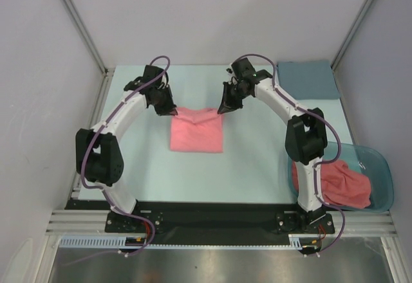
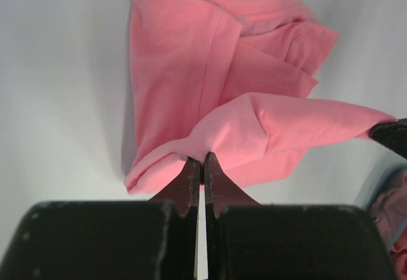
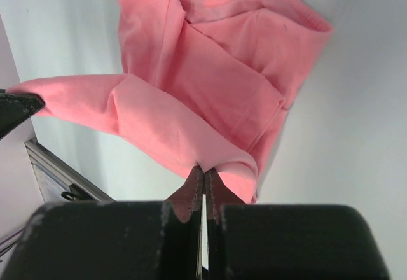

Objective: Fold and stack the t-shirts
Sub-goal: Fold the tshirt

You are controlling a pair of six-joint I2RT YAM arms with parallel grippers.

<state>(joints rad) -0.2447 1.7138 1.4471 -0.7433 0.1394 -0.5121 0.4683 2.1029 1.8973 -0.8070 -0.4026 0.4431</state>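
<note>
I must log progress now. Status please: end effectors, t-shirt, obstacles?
Left end effector shut on t-shirt, hem edge. Right end effector shut on same edge. Edge lifted, rest lying flat. No obstacle near.

- Left gripper [image 2: 202, 165] has its jaws pressed together, with a pinch of the t-shirt [image 2: 172, 70] caught between the tips.
- Ahead of the pincer the rest of the shirt lies on the pale table [image 2: 63, 102], sides folded in, collar at the far end.
- From the pinch, a lifted band of fabric runs off to the right!
- It ends at the dark tip of the right gripper [image 2: 391, 135], right at the frame's edge.
- Low on the right, beside the pincer's body, is a blurred patch of pink cloth [image 2: 386, 213].
</note>
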